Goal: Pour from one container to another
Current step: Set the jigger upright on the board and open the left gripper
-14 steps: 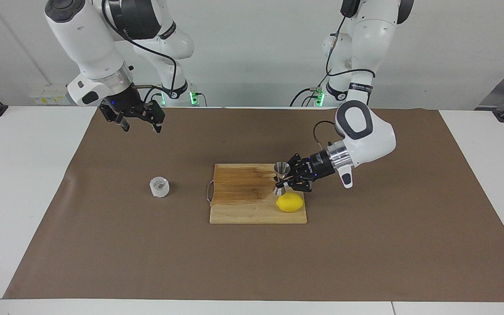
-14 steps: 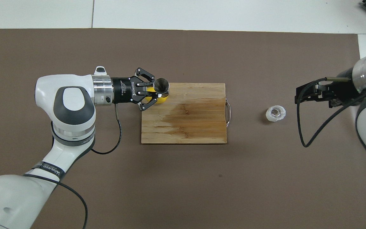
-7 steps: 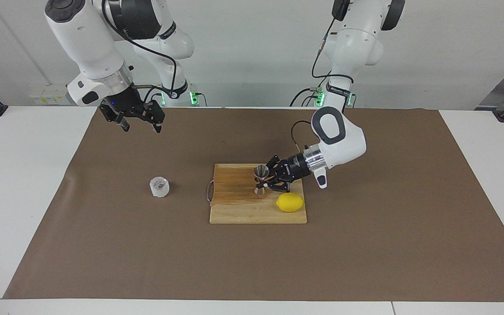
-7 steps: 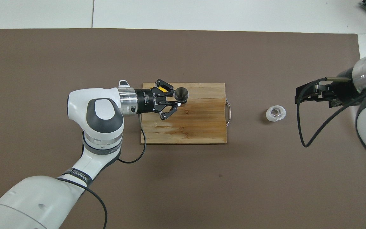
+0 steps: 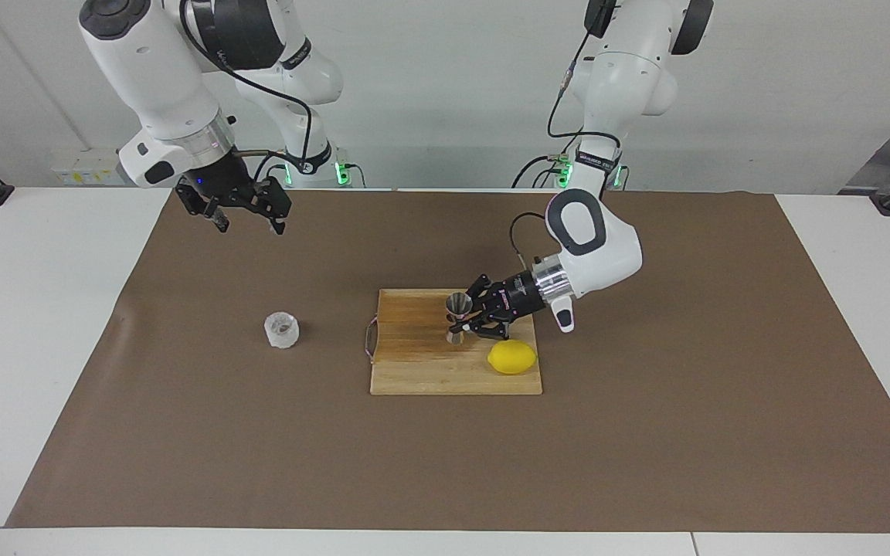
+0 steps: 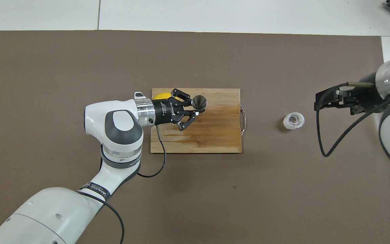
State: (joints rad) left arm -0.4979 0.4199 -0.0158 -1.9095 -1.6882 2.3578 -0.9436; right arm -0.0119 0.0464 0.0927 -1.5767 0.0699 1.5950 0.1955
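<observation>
Apparently upright, jigger [image 5: 457, 315] between closed left gripper [image 5: 467, 320] fingertips.

White arms [image 5: 592, 239], grey joints; black cables, black end effectors.

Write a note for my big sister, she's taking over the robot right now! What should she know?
Left end effector: shut on the jigger, upright over the cutting board, beside the lemon.
Right end effector: open, empty, waiting in the air.
Clear cup: on the brown mat toward the right arm's end, untouched.
Done: jigger gripped.
Left: right arm picks up the cup and pours into the jigger.
</observation>
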